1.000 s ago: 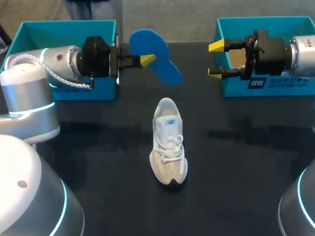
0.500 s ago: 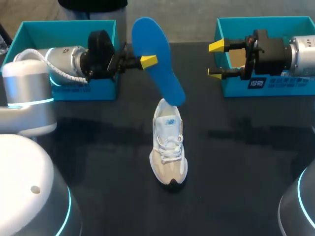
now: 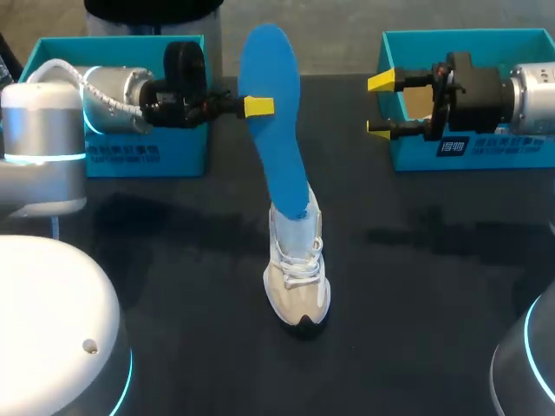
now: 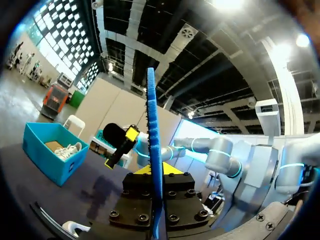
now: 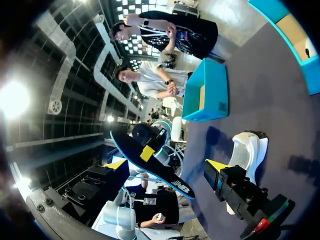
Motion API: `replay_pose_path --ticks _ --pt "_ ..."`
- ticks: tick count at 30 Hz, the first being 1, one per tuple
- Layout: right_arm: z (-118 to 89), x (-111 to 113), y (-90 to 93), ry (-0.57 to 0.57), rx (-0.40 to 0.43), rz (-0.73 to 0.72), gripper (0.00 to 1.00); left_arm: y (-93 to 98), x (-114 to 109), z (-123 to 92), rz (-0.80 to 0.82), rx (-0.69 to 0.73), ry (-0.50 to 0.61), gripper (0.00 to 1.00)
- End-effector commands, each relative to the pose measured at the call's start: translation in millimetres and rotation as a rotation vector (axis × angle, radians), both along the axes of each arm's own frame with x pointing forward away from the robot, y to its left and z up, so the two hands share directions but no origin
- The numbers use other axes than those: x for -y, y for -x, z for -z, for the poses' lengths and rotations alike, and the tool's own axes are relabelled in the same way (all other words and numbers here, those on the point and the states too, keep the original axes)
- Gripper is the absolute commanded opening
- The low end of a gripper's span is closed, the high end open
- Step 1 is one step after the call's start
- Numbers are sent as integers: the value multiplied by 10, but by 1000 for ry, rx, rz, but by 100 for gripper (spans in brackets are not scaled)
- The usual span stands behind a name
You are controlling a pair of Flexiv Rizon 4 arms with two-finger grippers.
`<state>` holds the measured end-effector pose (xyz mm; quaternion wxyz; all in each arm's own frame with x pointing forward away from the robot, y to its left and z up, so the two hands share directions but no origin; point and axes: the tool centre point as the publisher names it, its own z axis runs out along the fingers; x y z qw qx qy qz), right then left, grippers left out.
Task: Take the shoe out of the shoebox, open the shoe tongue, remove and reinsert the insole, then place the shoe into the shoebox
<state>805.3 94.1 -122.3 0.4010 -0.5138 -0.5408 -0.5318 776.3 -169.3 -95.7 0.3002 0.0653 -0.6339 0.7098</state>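
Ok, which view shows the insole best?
Head view: the whole blue insole shows, its lower end meeting the white shoe. Left wrist sees only its thin edge; right wrist, its dark underside.

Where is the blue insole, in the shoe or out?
Mostly out. The left gripper holds the insole up; only its lower end reaches the shoe opening.

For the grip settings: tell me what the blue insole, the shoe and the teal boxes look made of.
Insole: matte blue foam, likely; thin and slightly curved, dark underside.
Shoe: white and beige fabric, perhaps mesh with suede-like panels; woven laces.
Boxes: matte teal cardboard, probably; thin straight walls, brown inside.
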Motion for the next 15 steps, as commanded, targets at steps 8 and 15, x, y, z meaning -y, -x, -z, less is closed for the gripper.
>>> replay_pose_path --ticks 8,15 --pt "2 -13 -7 2 -1 0 100 -30 15 9 11 -137 5 0" --pt "2 -13 -7 2 -1 0 100 33 3 76 50 -370 -33 0"
